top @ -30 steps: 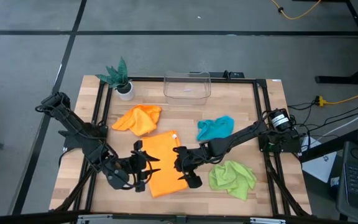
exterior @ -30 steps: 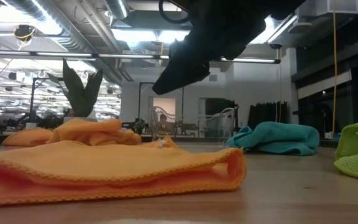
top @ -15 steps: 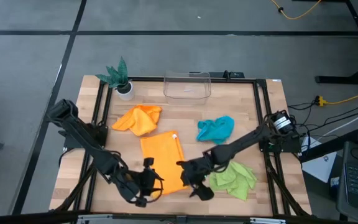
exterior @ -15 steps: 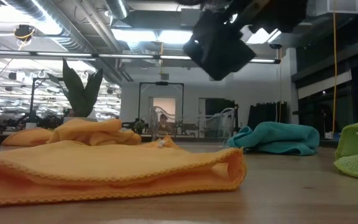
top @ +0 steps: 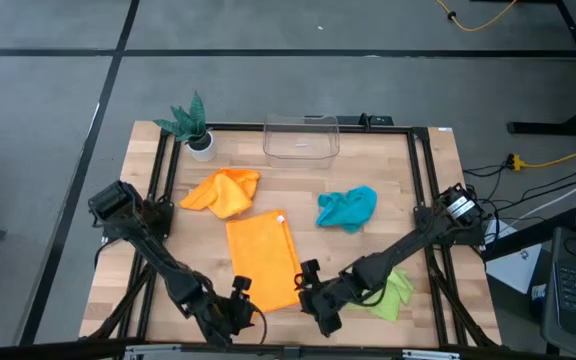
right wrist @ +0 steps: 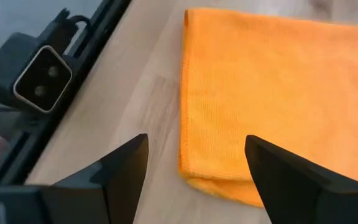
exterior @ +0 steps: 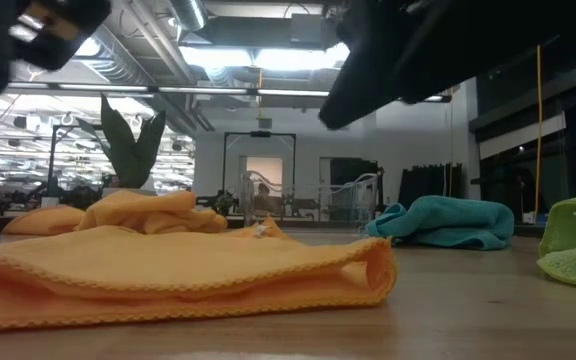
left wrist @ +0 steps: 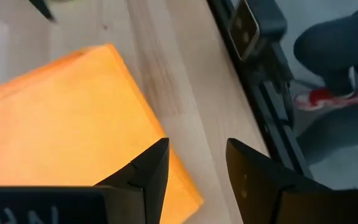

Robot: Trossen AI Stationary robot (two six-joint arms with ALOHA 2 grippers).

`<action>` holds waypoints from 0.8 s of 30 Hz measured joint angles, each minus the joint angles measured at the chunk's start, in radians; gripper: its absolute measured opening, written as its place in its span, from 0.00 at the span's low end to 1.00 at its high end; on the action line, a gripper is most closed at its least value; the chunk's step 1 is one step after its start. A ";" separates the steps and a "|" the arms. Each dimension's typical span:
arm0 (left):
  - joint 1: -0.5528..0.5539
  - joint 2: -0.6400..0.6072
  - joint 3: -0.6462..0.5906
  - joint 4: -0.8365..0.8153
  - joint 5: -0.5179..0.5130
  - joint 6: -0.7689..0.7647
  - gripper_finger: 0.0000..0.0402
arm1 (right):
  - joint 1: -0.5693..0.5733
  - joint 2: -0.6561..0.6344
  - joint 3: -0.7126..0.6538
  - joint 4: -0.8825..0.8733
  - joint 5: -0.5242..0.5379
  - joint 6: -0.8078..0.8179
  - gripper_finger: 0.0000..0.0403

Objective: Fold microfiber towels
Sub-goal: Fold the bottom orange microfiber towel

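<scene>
Towels first: my left gripper [top: 240, 305] now hangs at the table's [top: 148, 270] near edge with its fingers [left wrist: 149, 171] spread and holding nothing, just off the near corner of the folded orange towel [top: 261, 262]. A second ago both my grippers were over that towel; since then they have drawn back toward the near edge and the cloth has stayed a doubled rectangle, so I judge this fold done. My right gripper [top: 313, 297] sits just beside the same towel's near right corner, fingers wide apart and empty too. Behind lie the crumpled orange towel [top: 224, 192] and the teal towel [top: 347, 207], both unfolded. Farthest right, the green towel [top: 396, 290] lies partly under my right arm, probably next.
</scene>
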 joint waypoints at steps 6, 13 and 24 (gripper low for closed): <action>-0.007 0.029 0.000 0.037 -0.001 -0.046 0.38 | -0.002 0.000 0.000 0.004 -0.039 0.079 0.67; -0.006 0.028 0.000 0.035 -0.001 -0.119 0.39 | -0.019 0.011 0.000 0.003 -0.031 0.043 0.67; -0.002 0.029 0.000 0.008 -0.002 -0.152 0.49 | -0.038 0.068 0.000 0.013 -0.070 0.034 0.67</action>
